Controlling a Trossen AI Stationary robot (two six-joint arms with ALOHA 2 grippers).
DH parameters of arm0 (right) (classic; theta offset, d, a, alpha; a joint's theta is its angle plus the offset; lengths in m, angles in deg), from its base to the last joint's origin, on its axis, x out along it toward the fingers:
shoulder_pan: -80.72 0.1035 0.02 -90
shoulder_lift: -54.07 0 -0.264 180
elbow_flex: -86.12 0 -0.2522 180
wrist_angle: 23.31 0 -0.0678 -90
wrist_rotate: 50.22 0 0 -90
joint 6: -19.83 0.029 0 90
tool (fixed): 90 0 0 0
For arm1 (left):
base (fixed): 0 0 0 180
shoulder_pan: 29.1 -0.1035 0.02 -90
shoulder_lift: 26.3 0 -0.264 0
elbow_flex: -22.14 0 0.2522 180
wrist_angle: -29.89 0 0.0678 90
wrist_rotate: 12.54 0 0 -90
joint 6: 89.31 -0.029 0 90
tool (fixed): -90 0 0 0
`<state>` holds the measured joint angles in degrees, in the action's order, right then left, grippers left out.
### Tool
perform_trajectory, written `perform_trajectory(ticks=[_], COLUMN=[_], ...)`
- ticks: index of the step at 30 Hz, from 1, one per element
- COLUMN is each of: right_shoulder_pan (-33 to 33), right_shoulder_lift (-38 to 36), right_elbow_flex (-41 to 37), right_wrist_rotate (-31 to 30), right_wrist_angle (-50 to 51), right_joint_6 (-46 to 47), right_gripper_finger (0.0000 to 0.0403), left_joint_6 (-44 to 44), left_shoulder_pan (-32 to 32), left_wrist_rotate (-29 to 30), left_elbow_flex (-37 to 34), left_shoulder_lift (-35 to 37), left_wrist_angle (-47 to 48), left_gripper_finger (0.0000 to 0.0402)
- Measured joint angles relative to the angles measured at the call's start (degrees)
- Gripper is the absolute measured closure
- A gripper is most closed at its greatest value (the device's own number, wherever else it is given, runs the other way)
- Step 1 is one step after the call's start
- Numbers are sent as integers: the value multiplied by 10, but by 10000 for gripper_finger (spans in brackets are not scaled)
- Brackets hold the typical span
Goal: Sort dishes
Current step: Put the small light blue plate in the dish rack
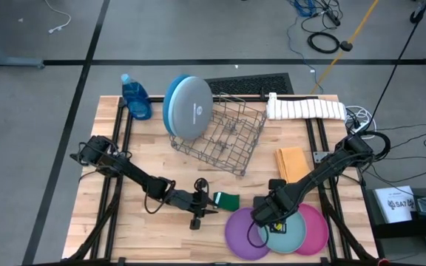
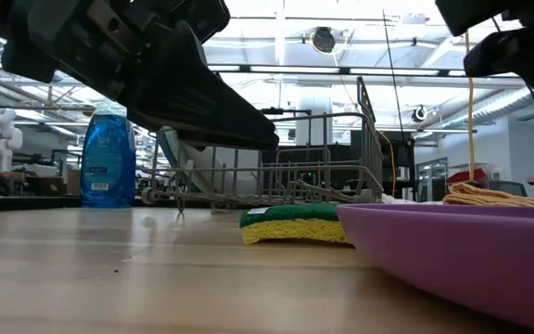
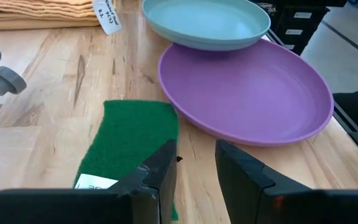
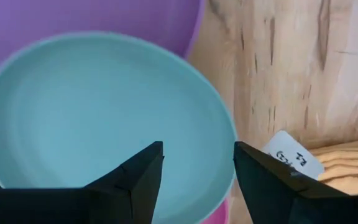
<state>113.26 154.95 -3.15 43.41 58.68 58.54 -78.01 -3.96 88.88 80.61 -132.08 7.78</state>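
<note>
Here, right end effector (image 4: 197, 177): jaws parted and empty, hanging straight over the teal plate (image 1: 285, 230), gripping nothing.
Step in hand: likely picking the teal plate; bring one finger under its rim and pinch at the edge, since the flat middle offers no hold.
Stack: teal plate lies across the purple plate (image 1: 245, 233) and pink plate (image 1: 318, 229) at the tabletop's (image 1: 154, 159) near edge.
Left end effector (image 3: 194, 168): narrowly parted, empty, beside the green sponge (image 3: 129, 140).
Rack (image 1: 224, 137): farther back, holding the large blue and gray plates (image 1: 187, 107).
Views: the overhead view best shows the rack's plates; each wrist view shows its own jaw gap.
</note>
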Motion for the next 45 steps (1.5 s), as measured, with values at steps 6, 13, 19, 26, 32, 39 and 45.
perform_trajectory(ticks=[6,13,19,26,32,39,45], right_shoulder_pan=[0,6,5,-7,-19,-35,-50], right_shoulder_lift=[0,-1,-1,-1,-1,-1,-1], right_elbow_flex=[0,-12,-34,-61,-77,-102,-104], right_wrist_rotate=[9,2,-28,-33,-32,-3,13], right_wrist_angle=[27,46,-1,-58,-71,-125,-145], right_joint_6=[-48,-94,-101,-126,-149,-186,-190], right_gripper_finger=[210,211,212,212,213,239,270], left_joint_6=[4,22,30,32,33,34,34], left_shoulder_pan=[0,1,7,7,8,8,8], left_wrist_rotate=[0,0,0,0,3,8,8], left_elbow_flex=[0,0,0,0,0,0,0], left_shoulder_lift=[0,0,0,0,0,0,0], left_wrist_angle=[0,0,10,9,9,9,9], left_gripper_finger=[290,290,290,290,290,290,290])
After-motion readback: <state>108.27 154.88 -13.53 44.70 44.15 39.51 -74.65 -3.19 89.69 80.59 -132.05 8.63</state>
